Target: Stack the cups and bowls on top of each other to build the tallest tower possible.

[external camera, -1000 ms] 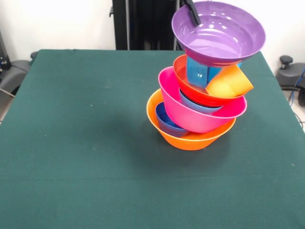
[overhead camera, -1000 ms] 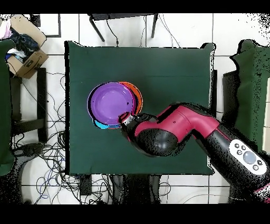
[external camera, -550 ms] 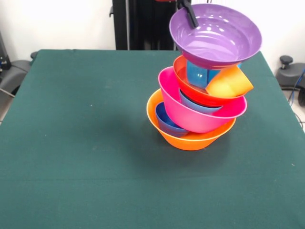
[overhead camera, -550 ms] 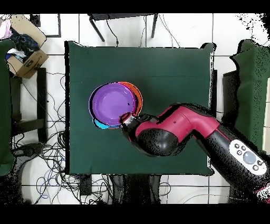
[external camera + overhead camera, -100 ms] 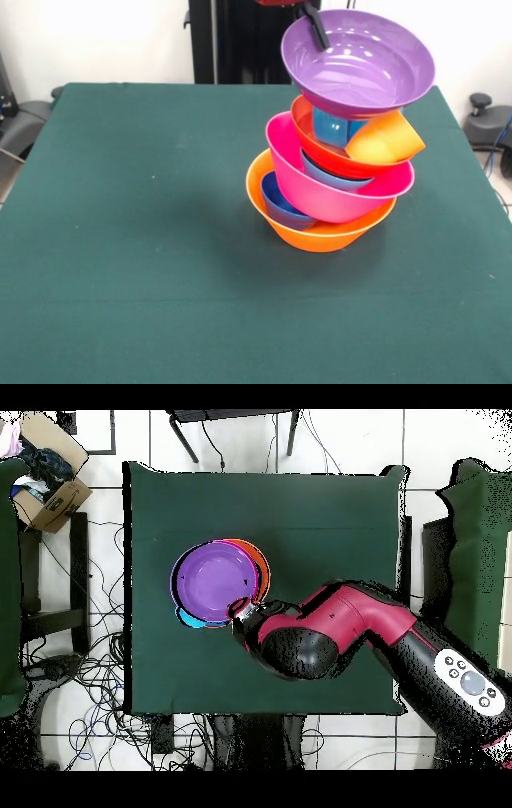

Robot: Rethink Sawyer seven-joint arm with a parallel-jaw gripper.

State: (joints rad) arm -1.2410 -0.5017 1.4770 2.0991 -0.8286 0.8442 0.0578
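The tower [image 5: 336, 160] stands on the green desk [image 5: 144, 264], toward the right side in the front view. A large orange bowl [image 5: 320, 232] sits on the desk as the base, with a small dark blue bowl [image 5: 280, 204] tucked inside it on the left. A large pink bowl [image 5: 320, 188] rests tilted in the orange one, and a light blue bowl [image 5: 332, 174] shows just under the rim of the red-orange bowl [image 5: 320, 148] nested above it. Inside the red-orange bowl a light blue cup [image 5: 332, 126] stands upright, and an orange cup [image 5: 384, 138] lies on its side, its mouth pointing out to the right. A wide purple bowl [image 5: 358, 60] sits at the very top, tilted, over the blue cup. The gripper [image 5: 314, 24] comes down from above at the purple bowl's far left rim, and its dark jaws appear pinched on that rim, one finger [image 5: 318, 30] lying inside the bowl. From overhead, the purple bowl [image 5: 215, 581] covers most of the pile, with the red arm [image 5: 340, 629] reaching in from the lower right.
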